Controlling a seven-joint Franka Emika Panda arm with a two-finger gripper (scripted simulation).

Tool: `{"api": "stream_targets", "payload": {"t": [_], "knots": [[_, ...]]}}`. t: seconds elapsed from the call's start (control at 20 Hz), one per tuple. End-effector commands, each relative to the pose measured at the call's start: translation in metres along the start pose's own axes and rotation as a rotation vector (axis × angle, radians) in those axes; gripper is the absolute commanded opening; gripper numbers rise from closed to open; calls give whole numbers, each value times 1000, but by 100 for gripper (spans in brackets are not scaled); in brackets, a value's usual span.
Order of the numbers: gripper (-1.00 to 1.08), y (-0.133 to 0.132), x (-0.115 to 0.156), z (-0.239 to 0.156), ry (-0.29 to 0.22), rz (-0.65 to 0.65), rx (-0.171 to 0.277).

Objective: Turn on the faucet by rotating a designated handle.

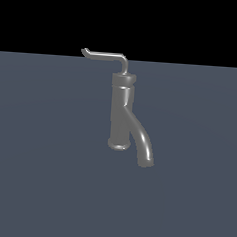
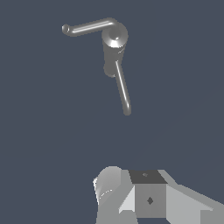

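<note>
- Exterior view, left to right: I see the handle (image 1: 106,55) tip w/ hook, rod running right to the faucet (image 1: 122,113) top.
- Wrist view: gripper (image 2: 140,197) well apart from handle; can't tell if fingers are open.

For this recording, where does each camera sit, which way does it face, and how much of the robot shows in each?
Exterior view: off the arm, its position not recorded; it looks slightly down at the upright faucet side-on, the handle pointing to the exterior view's left. No part of the robot shows.
Wrist view: on the wrist, above the faucet, looking down onto its top collar; part of the robot's body shows at the frame edge, fingers not visible.
Shared: both show faucet, handle and curved spout.
</note>
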State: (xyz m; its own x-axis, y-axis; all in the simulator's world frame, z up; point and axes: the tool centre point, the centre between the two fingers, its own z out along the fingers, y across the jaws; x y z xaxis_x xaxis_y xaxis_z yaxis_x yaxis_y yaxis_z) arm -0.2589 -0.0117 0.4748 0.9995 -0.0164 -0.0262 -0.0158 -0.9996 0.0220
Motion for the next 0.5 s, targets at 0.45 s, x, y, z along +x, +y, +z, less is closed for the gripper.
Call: {"api": "stream_targets", "payload": {"t": [0.45], "knots": [[-100, 4, 10, -6, 22, 10, 7]]}}
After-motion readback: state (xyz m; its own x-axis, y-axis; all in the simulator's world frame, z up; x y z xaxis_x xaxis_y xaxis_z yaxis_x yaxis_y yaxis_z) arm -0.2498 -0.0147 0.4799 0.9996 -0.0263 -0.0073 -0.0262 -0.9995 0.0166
